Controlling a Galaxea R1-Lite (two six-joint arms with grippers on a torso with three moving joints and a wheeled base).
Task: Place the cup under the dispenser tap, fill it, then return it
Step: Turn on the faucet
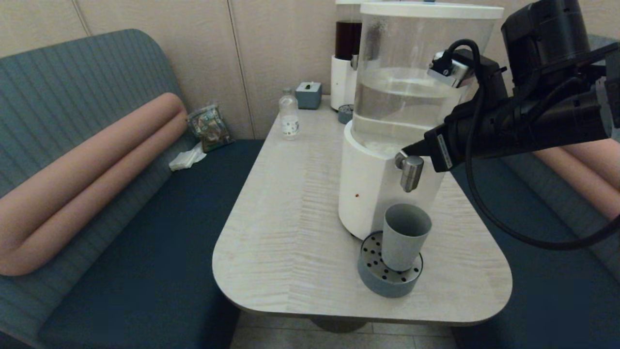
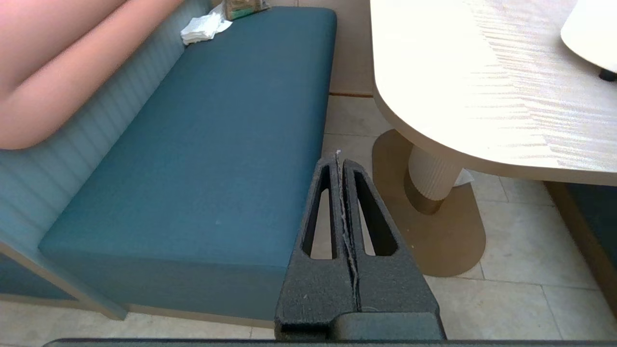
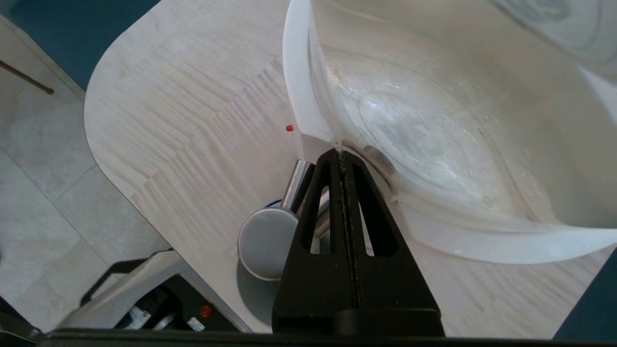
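The right end effector [image 1: 409, 149], fingers pressed together, sits atop the dispenser tap [image 1: 411, 173] above the cup [image 1: 404, 236] on the drip tray [image 1: 373, 276].

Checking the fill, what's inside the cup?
The cup stands on the drip tray below the dispenser tap. Only its inner wall shows; its bottom is hidden.

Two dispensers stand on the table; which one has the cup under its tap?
The big near dispenser with white base and clear liquid: the cup stands on its drip tray below the steel tap. The narrower dark-liquid dispenser behind has none.
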